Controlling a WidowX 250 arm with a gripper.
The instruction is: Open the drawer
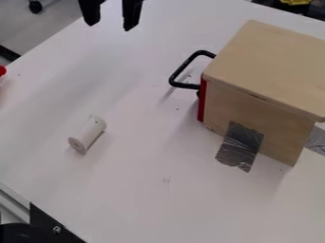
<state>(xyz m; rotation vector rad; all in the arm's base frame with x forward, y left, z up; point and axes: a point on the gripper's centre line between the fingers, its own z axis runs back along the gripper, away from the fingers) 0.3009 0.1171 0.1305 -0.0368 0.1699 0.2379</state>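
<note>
A light wooden box (pixel 266 66) stands at the right of the camera view, held to the table by grey tape. On its left side is a drawer with a red front (pixel 202 99), which looks flush with the box. The drawer's black handle (pixel 183 71) sticks out to the left. My gripper (pixel 113 21) hangs at the top edge, left of the handle and apart from it. Its two black fingers are spread open with nothing between them.
A white spool-like cylinder (pixel 87 134) lies on the white table (pixel 152 209), left of centre. Grey tape (pixel 240 146) runs from the box's near side onto the table. A red object (pixel 3 70) shows at the left edge, and a metal rail with a black bracket at the lower left.
</note>
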